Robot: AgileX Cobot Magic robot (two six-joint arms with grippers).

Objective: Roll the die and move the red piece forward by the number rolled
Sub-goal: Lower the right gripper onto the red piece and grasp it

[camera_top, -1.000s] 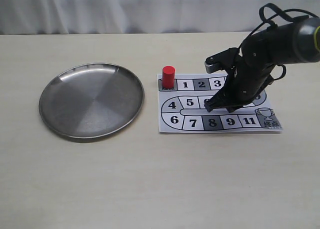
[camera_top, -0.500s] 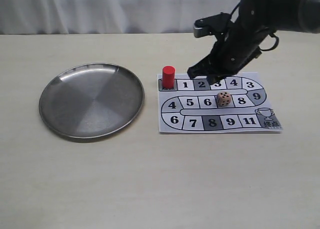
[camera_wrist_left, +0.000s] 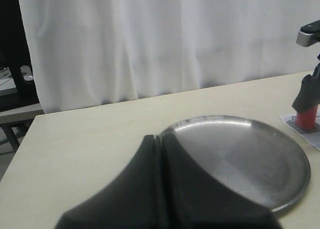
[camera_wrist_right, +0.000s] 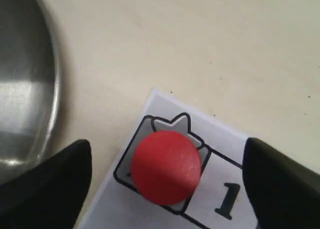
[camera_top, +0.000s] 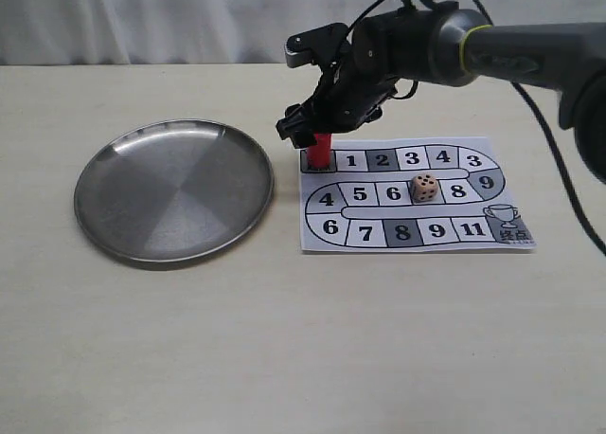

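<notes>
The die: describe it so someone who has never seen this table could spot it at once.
In the exterior view, right of the round steel plate lies a paper game board with numbered squares. The die sits in its middle row, between squares 6 and 8. It is a small pale cube with dark pips; the board's only other piece is a red cylinder at the start.

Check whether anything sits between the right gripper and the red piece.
Nothing visible does. The right gripper hangs open directly over the red piece, one finger on each side of it, and both gaps are clear. The die lies apart, further along the board.
</notes>
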